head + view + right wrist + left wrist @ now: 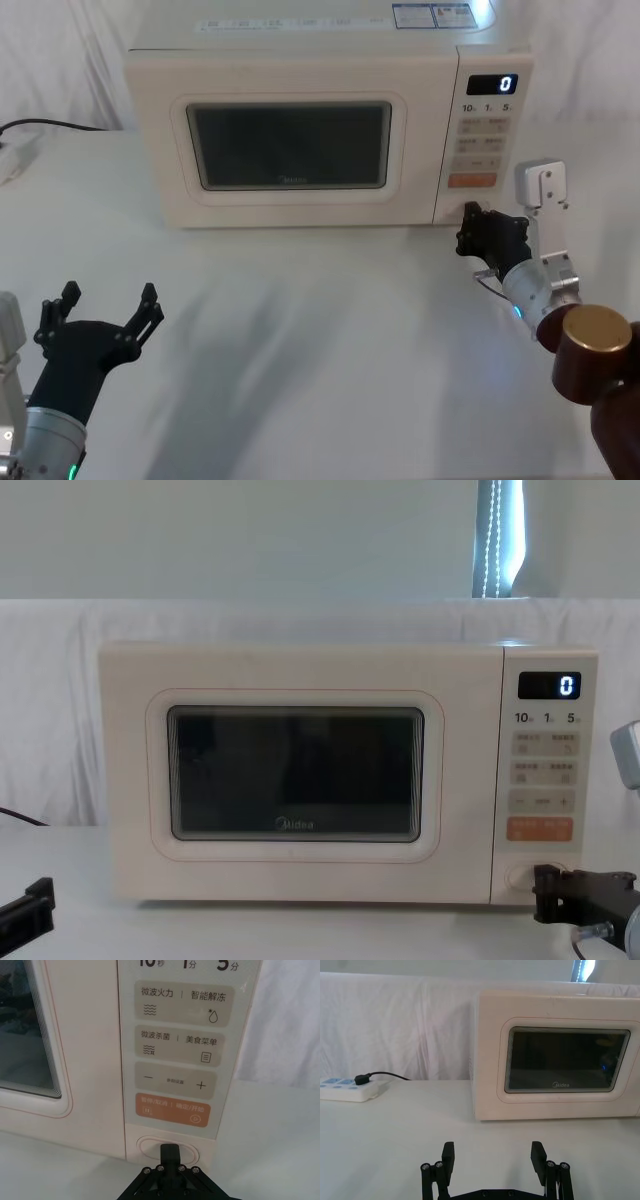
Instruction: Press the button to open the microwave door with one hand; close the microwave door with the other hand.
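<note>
Currently the right gripper (170, 1152), fingers pressed together, meets the button (169, 1148) at lower centre; this stiff key likely needs firm central pressure.

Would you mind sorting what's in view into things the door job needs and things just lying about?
Needed: microwave, microwave door, button, right gripper, left gripper.
Lying about: power strip, its black cable.

The microwave (300, 130) sits at the counter's (320, 350) back; the right gripper (470, 232) is before the button (169, 1146), the left gripper (105, 305) front-left.
</note>
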Controlling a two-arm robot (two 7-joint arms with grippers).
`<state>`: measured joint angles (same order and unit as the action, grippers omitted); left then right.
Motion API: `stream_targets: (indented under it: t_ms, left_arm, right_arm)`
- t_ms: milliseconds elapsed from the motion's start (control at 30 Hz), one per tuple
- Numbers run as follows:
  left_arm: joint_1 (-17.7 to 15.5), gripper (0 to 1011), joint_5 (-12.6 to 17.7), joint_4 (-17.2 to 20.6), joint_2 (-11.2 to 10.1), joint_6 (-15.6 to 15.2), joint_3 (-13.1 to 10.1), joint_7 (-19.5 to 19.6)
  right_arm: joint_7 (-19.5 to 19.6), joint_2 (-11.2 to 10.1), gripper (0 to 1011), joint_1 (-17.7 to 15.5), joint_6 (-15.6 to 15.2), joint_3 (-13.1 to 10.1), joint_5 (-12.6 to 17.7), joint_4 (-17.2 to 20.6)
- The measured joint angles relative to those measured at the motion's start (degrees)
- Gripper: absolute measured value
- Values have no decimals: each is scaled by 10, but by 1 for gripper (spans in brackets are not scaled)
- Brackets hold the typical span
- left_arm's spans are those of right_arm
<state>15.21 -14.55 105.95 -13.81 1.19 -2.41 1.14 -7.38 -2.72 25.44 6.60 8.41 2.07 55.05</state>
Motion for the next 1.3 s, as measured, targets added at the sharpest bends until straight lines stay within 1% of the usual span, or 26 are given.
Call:
stream_targets:
  t_ms: [600,1000,1300]
  left_arm:
    - [0,1001,0,0,0,0,0,0]
    - [0,1001,0,0,0,0,0,0]
    - [0,1001,0,0,0,0,0,0]
  right_arm:
    - [5,5,0,18,12,-11,-2,-33]
    - [6,8,0,27,16,-13,-5,-47]
    - [8,10,0,40,22,-14,-9,-67]
